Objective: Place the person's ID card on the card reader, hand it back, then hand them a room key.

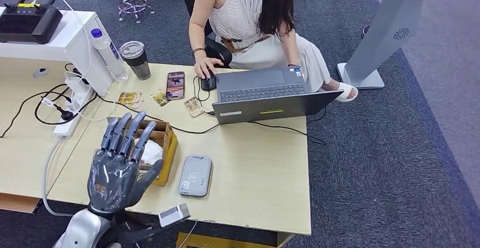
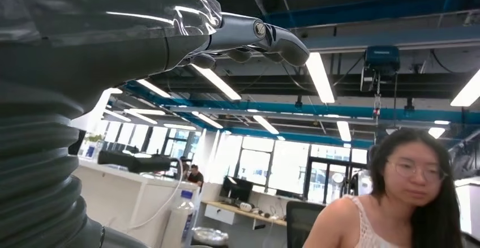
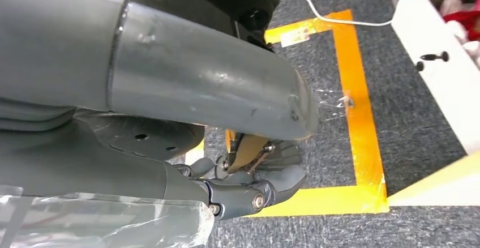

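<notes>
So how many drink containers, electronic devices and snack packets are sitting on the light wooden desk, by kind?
Drink containers: 2, clear plastic water bottle, dark steel tumbler.
Electronic devices: 4, grey laptop, black mouse, smartphone, grey card reader.
Small snack packets: 3.
Total: 9.

Card reader [image 1: 195, 175]: a round contactless-type symbol on its top face and a small mark near one corner; any lettering too small to read.
Grey stand [image 1: 390, 30]: a round swirl emblem, no legible words.
Bottle [image 1: 109, 55]: label unreadable.
Laptop [image 1: 266, 95]: stickers on the front edge, unreadable.
</notes>
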Tool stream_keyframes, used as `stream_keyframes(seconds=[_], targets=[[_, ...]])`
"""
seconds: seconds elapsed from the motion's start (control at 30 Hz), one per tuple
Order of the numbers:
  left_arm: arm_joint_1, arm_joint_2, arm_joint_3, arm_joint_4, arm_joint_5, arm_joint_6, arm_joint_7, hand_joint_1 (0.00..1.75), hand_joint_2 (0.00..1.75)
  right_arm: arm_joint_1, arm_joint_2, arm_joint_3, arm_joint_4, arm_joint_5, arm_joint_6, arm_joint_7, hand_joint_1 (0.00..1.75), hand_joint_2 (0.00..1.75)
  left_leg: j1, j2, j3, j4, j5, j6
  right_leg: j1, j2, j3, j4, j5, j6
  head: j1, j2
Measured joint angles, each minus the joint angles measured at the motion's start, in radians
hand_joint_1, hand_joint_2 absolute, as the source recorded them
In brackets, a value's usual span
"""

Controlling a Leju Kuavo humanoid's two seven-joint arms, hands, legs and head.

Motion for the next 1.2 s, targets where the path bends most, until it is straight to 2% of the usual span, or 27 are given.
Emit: stream_keyframes(seconds=[0.13,0.3,0.5,0.77,0.9,1.2], targets=[[0.115,0.055,-0.007,-0.050,0.000,0.000,0.043,0.00,1.75,0.001,-0.002,-0.020,0.000,-0.011,0.003,-0.012,0.00,0.00,0.000,0.000,0.000,0.000,-0.001,0.000,0.000,-0.001,0.000,0.000,-0.001,-0.001,0.000,0.000],[0.196,0.119,-0.009,-0.064,0.068,-0.066,0.112,0.00,1.75,0.002,-0.010,-0.040,0.000,-0.013,0.015,-0.011,0.00,0.00,0.000,0.000,0.000,0.000,-0.001,0.000,0.000,-0.002,0.000,0.000,-0.001,-0.001,0.000,0.000],[0.228,0.160,-0.009,-0.039,0.137,-0.124,0.154,0.00,1.75,0.003,-0.016,-0.052,0.000,-0.005,0.019,-0.001,0.00,0.00,0.000,-0.001,0.000,0.000,0.000,0.000,0.000,-0.002,0.001,0.000,-0.001,0.000,0.000,0.000],[0.242,0.179,0.013,0.045,0.188,-0.190,0.210,0.00,1.75,0.003,-0.017,-0.063,0.000,0.010,0.017,0.019,0.00,0.00,0.000,-0.001,0.000,0.000,0.000,0.000,0.000,-0.002,0.001,0.000,-0.001,-0.001,0.000,0.000],[0.234,0.166,0.058,0.103,0.169,-0.190,0.228,0.00,1.75,0.003,-0.017,-0.063,0.000,0.022,0.018,0.026,0.00,1.75,0.000,-0.001,0.000,0.000,0.000,0.000,0.000,-0.003,0.001,0.000,-0.001,-0.001,0.000,0.000],[0.211,0.117,0.166,0.185,0.162,-0.184,0.201,0.00,1.75,0.002,-0.017,-0.063,0.000,0.036,0.019,0.029,0.00,1.75,0.000,-0.001,0.000,0.000,0.000,0.000,0.000,-0.003,0.001,0.000,-0.001,-0.001,0.000,0.000]])
